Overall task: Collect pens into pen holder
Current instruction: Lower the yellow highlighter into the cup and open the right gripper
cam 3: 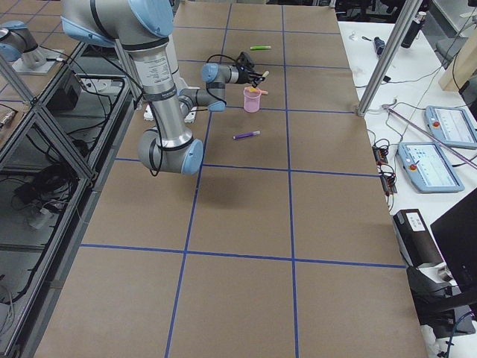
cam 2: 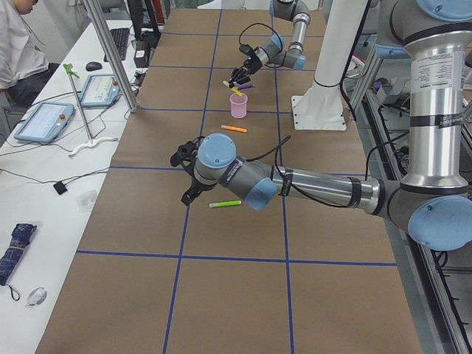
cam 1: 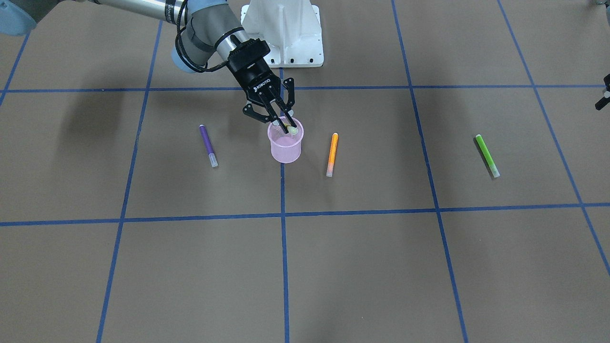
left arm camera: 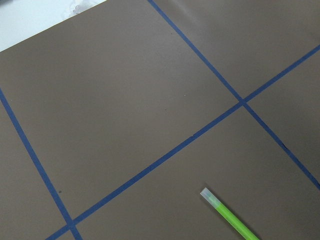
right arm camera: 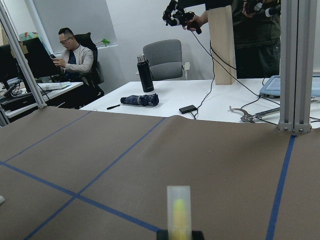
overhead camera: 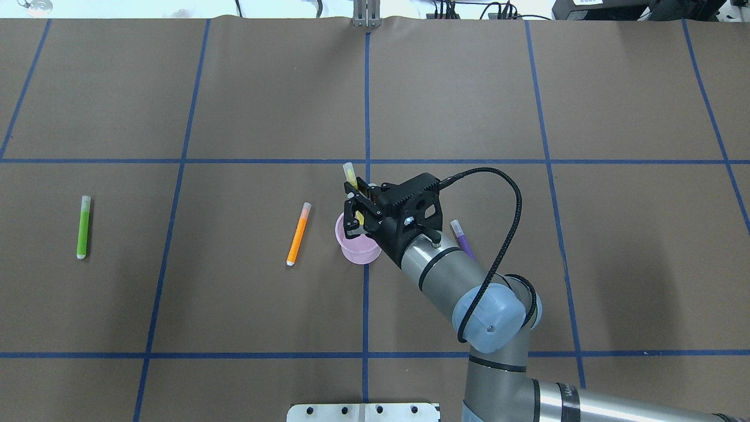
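My right gripper (cam 1: 286, 126) is shut on the pale yellow pen (overhead camera: 348, 173) and holds it tilted over the mouth of the pink mesh pen holder (cam 1: 285, 145). The pen's capped end pokes up at the bottom of the right wrist view (right arm camera: 179, 212). The orange pen (cam 1: 332, 153) lies just beside the holder. The purple pen (cam 1: 208, 145) lies on the holder's other side, half hidden by my right arm in the overhead view (overhead camera: 463, 239). The green pen (cam 1: 487, 156) lies far off and shows in the left wrist view (left arm camera: 231, 218). My left gripper (cam 1: 604, 96) hovers near it, open.
The white robot base mount (cam 1: 286, 33) stands behind the holder. Blue tape lines (cam 1: 283, 215) grid the brown table cover. Across the table stand operators' desks with tablets (cam 2: 44, 122), a metal post (cam 2: 110, 59) and a seated person (cam 2: 18, 51).
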`<state>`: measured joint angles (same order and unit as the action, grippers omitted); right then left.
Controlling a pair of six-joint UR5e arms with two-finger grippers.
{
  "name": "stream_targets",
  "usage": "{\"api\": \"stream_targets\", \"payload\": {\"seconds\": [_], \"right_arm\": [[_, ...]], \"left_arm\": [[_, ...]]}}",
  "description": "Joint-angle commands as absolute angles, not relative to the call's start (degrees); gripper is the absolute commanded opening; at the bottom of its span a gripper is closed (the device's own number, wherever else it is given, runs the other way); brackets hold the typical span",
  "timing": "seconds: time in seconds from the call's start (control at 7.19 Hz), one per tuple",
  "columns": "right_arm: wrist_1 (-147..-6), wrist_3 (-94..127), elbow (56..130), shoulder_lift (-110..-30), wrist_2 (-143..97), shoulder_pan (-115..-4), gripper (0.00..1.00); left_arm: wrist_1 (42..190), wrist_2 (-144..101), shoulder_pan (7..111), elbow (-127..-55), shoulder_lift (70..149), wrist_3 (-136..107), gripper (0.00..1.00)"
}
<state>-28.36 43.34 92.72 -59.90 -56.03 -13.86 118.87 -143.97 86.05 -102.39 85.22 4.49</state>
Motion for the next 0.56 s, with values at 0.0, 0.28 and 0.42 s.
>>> {"api": "stream_targets", "payload": {"seconds": [0.0, 0.28, 0.42], "right_arm": [[-28.6, 43.4, 92.2, -59.4, -54.4, -12.3, 0.5], [-28.7, 43.2, 92.3, -59.4, -54.4, -12.4, 0.91], [-28.7, 43.2, 92.5, -58.9, -54.8, -13.1, 0.93]], "left_arm": [[118.8, -144.0, 86.0, -102.4, 85.3, 4.4, 1.0], [118.8, -144.1, 86.0, -102.4, 85.3, 4.4, 1.0], [118.8, -144.1, 86.0, -102.4, 85.3, 4.4, 1.0]]}}
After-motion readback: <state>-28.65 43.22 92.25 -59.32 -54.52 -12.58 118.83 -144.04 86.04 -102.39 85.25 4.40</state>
